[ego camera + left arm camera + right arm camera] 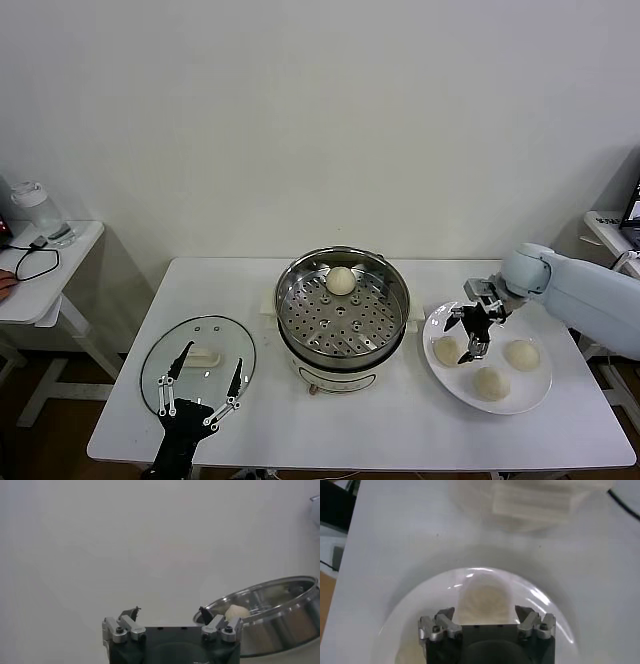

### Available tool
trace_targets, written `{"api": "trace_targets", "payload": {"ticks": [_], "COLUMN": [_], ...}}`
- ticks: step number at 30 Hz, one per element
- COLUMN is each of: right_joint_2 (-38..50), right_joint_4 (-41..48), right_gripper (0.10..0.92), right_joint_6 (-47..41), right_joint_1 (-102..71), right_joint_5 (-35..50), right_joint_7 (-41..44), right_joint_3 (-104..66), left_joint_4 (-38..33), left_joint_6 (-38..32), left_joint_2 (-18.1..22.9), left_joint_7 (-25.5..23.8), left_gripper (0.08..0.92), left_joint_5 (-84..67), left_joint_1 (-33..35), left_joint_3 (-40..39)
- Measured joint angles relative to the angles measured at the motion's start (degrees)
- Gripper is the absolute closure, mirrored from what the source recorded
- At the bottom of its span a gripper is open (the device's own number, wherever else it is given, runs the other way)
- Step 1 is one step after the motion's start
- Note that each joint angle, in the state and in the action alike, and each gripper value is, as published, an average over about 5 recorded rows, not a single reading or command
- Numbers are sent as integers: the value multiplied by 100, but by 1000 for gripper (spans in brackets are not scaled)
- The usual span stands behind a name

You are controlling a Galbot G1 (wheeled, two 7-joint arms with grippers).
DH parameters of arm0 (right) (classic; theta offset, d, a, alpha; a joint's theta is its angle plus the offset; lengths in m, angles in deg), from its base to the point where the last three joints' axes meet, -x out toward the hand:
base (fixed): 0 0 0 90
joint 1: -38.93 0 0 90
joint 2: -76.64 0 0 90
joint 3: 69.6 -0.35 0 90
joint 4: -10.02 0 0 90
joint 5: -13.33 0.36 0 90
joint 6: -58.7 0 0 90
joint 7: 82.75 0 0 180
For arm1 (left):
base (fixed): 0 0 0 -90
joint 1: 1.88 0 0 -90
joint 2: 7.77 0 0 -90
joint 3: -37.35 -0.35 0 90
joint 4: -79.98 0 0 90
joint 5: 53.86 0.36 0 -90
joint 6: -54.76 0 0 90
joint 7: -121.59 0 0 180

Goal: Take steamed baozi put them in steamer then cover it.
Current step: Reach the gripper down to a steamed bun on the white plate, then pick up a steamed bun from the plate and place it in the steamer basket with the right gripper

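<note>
1. Baozi [340,281] number one already sits at the far side of the steamer [385,325]; three more lie on the white plate [535,395] to the steamer's right, on the table [420,430].
2. The right gripper [473,334] hovers over the plate's left bun [445,350], jaws spread and holding nothing. In the right wrist view that bun [482,597] lies between the two fingers [527,615].
3. To pick well, I judge it should descend straight so the fingers straddle the bun's widest part, then close gently; soft dough likely dents under a hard squeeze.
4. Lift clear of the plate rim before swinging toward the steamer, and set the bun on bare perforated floor apart from the first.
5. The left gripper [203,383] waits released above the glass cover [160,365] lying on the table to the steamer's left.
</note>
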Motion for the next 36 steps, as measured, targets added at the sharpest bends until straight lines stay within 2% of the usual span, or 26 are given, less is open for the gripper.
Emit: {"api": "trace_targets", "payload": {"ticks": [7, 15, 20, 27, 36], "right_joint_2": [-78, -114, -84, -39, -443], "right_joint_4": [79, 77, 26, -133, -345], "right_gripper": [227, 367, 414, 418, 391], "right_joint_6": [-22, -64, -68, -23, -12], "right_joint_1": [-177, -219, -172, 208, 1764], "right_joint_5": [-71, -95, -121, -187, 167], "right_joint_7": [-163, -271, -274, -24, 769], "right_joint_3": [-129, -170, -161, -115, 471], "left_joint_4": [-16, -38, -28, -47, -90], "left_joint_6": [9, 29, 18, 19, 37], "left_joint_2": [14, 22, 29, 26, -30], "left_joint_7": [9, 18, 19, 16, 13], "left_gripper": [177, 177, 177, 177, 177], "left_joint_5": [-4, -29, -27, -21, -20], "left_joint_1": [-7, -37, -37, -51, -100], "left_joint_3": [20, 98, 85, 50, -13]}}
